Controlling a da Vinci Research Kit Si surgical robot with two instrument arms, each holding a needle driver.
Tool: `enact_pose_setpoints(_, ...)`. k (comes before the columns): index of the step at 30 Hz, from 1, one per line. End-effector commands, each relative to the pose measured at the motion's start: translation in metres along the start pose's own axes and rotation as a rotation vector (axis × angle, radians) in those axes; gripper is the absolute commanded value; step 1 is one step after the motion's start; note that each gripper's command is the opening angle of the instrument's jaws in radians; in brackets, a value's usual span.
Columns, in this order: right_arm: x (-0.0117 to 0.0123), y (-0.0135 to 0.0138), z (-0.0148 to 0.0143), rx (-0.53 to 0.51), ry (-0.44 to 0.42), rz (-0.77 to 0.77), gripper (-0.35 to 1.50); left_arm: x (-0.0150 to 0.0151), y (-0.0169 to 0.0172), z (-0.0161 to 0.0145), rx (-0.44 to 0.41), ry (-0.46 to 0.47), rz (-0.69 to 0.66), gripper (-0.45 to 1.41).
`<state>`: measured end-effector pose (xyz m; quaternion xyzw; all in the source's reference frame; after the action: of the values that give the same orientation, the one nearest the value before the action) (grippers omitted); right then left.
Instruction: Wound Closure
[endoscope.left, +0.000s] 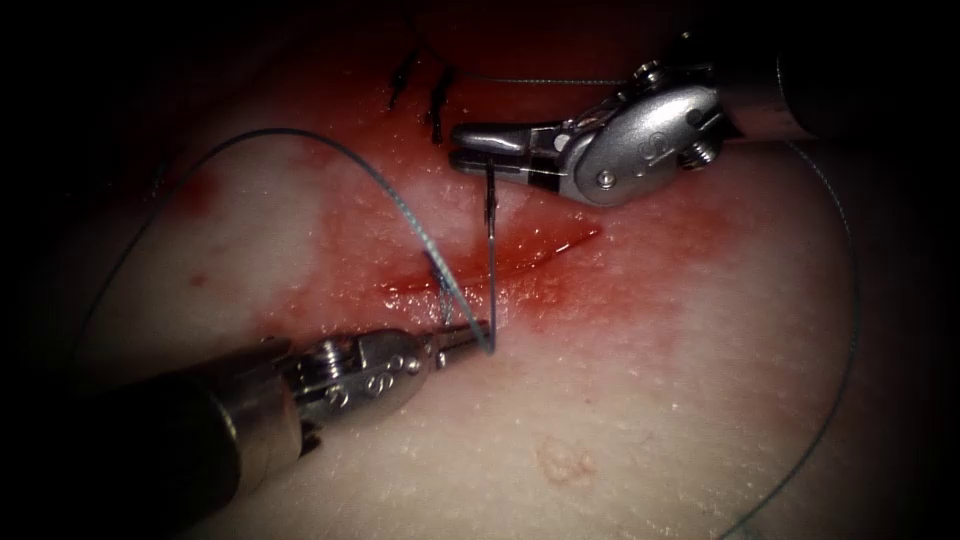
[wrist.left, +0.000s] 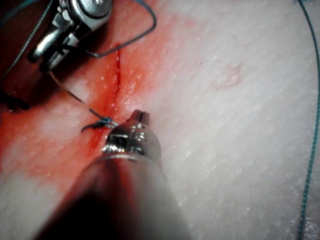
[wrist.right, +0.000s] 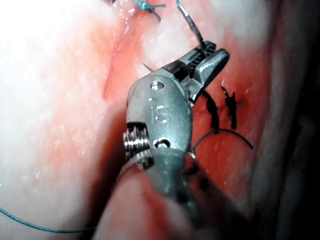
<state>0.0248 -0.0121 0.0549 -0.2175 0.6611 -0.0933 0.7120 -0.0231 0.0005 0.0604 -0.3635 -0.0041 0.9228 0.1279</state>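
Observation:
The cut (endoscope.left: 500, 262) runs across the tissue (endoscope.left: 650, 400) in a band of red fluid. My right tool (endoscope.left: 488, 152) sits on the cut's far side, jaws shut on the needle (endoscope.left: 492, 250) close to its upper end. The needle hangs free over the cut and is not in the tissue. Its lower end, where the thread (endoscope.left: 270, 131) joins, only seems to meet my left tool (endoscope.left: 468, 337), whose jaws are shut on nothing. The right wrist view shows the right tool (wrist.right: 202, 50) clamping the needle (wrist.right: 190, 22). In the left wrist view the needle (wrist.left: 67, 89) runs from the right tool (wrist.left: 47, 50) toward the left tool (wrist.left: 140, 117).
A tied stitch (endoscope.left: 440, 268) with short tails sits on the cut's left part. Older dark stitches (endoscope.left: 438, 100) lie on the far side, left of the right tool. The thread loops wide over the left tissue; another strand (endoscope.left: 850, 300) arcs down the right side.

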Motion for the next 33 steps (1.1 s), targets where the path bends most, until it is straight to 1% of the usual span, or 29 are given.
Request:
enact_pose_setpoints(1,-0.0002,-0.0011,0.0006,0.004,-0.001,-0.006,-0.35,0.0,0.0,0.0008,-0.001,0.001,0.0,0.02)
enact_pose_setpoints(4,-0.0003,-0.0022,0.0002,-0.001,-0.011,-0.017,-0.35,0.0,-0.0001,0.0006,-0.004,0.001,-0.001,0.02)
enact_pose_setpoints(5,-0.0004,-0.003,0.0,-0.007,-0.021,-0.025,-0.35,0.0001,-0.0002,0.0005,-0.005,0.001,-0.002,0.02)
enact_pose_setpoints(7,-0.0004,-0.0033,0.0,0.0,-0.021,-0.035,-0.35,0.0001,-0.0002,0.0005,-0.005,0.001,-0.002,0.02)
enact_pose_setpoints(12,-0.0005,-0.0043,-0.0001,0.045,-0.014,0.065,-0.35,0.0002,-0.0003,0.0006,-0.005,0.001,-0.003,0.02)
enact_pose_setpoints(15,-0.0005,-0.0047,-0.0001,0.054,-0.004,0.109,-0.35,0.0001,-0.0005,0.0006,-0.004,0.001,-0.009,0.02)
enact_pose_setpoints(17,-0.0005,-0.005,-0.0001,0.062,-0.001,0.142,-0.35,0.0002,-0.0007,0.0007,-0.004,0.001,-0.01,0.05)
enact_pose_setpoints(18,-0.0004,-0.005,-0.0001,0.065,-0.001,0.183,-0.35,0.0003,-0.0009,0.001,-0.002,-0.001,-0.013,0.09)
enact_pose_setpoints(21,-0.0004,-0.0048,-0.0001,0.066,-0.003,0.215,-0.35,0.0006,-0.0011,0.0013,0.0,-0.003,-0.017,0.09)
enact_pose_setpoints(27,-0.0003,-0.0032,0.0004,0.061,-0.008,0.32,-0.35,0.0014,-0.0009,0.0025,0.015,-0.009,-0.025,0.1)
enact_pose_setpoints(33,-0.0005,-0.0012,0.0011,0.067,-0.007,0.408,-0.35,0.0007,-0.0001,0.0038,0.016,-0.003,-0.021,0.07)
